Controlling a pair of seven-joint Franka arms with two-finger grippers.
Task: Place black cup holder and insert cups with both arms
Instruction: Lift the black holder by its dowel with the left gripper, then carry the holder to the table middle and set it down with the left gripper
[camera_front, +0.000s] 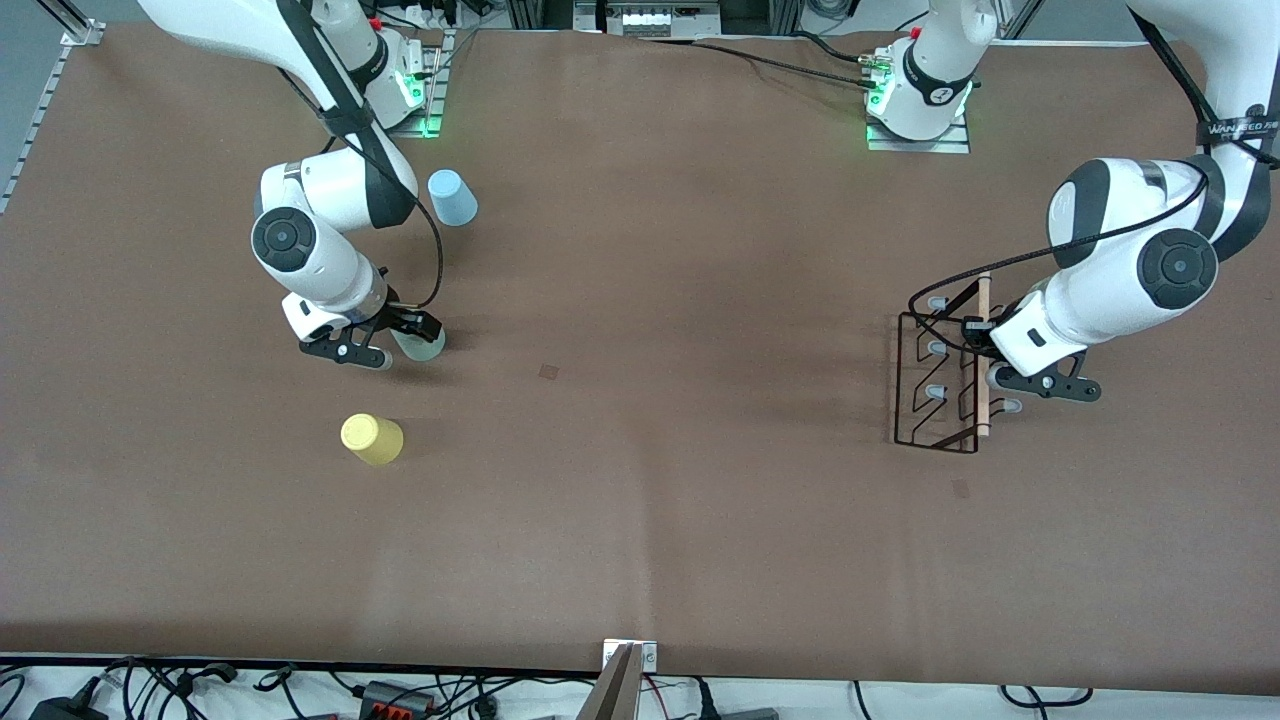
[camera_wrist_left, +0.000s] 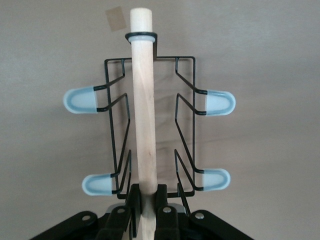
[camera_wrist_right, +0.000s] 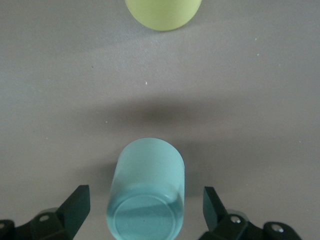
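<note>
The black cup holder is at the left arm's end of the table, with its wooden rod handle on top. My left gripper is shut on the middle of the rod, and four pale pegs show in the left wrist view. The mint green cup stands at the right arm's end. My right gripper is open around it with a gap on each side. The yellow cup stands nearer the front camera. The light blue cup stands farther from it.
The brown table top lies bare between the cups and the holder. Cables and power strips run along the table's front edge. The arm bases stand along the edge farthest from the front camera.
</note>
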